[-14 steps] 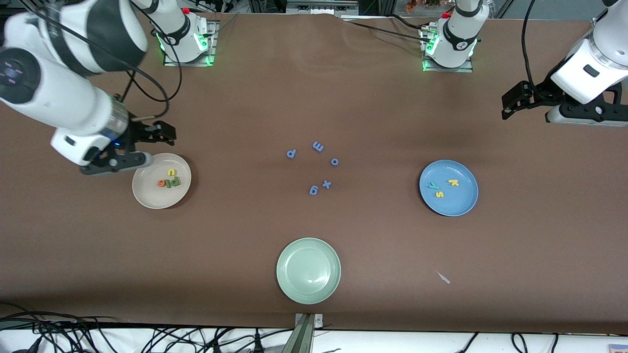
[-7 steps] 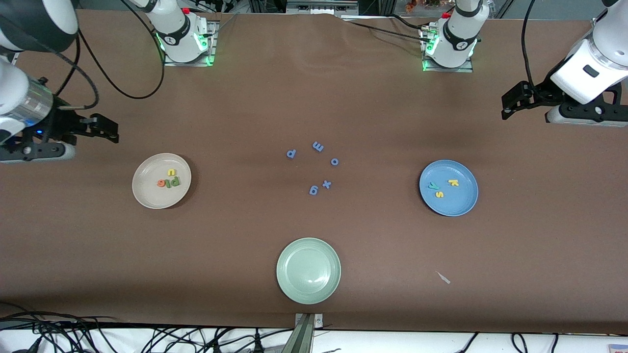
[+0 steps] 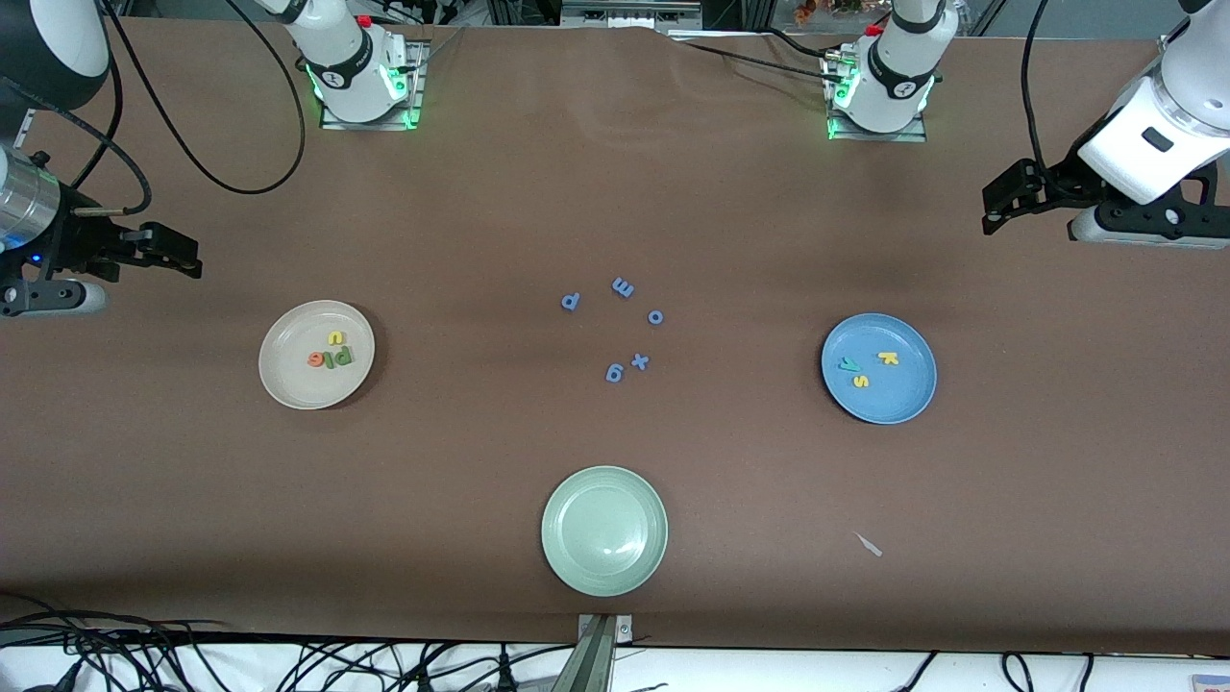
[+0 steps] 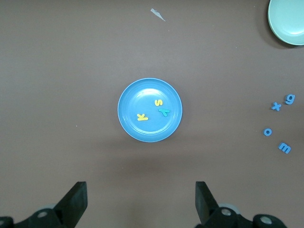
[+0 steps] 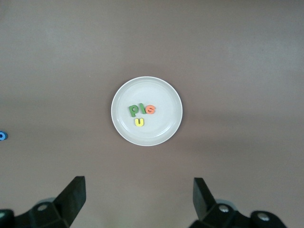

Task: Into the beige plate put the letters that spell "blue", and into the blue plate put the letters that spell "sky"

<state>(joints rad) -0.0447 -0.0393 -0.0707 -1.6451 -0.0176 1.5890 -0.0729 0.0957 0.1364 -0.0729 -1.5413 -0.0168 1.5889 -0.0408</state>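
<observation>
The beige plate holds the orange e, dark green l, dark green p and yellow u. On the blue plate lie the yellow k, teal y and yellow s. My right gripper hangs open and empty over bare table at the right arm's end; its wrist view looks down on the beige plate. The left gripper waits open and empty at the left arm's end, high over the table, with the blue plate below.
Several blue-purple letters lie scattered mid-table between the two plates. A pale green plate sits nearer the front camera. A small pale scrap lies beside it toward the left arm's end. Cables run along the table's front edge.
My right arm has drawn back from above the beige plate's rim toward its own end of the table. The left arm, plates and letters have not moved.
</observation>
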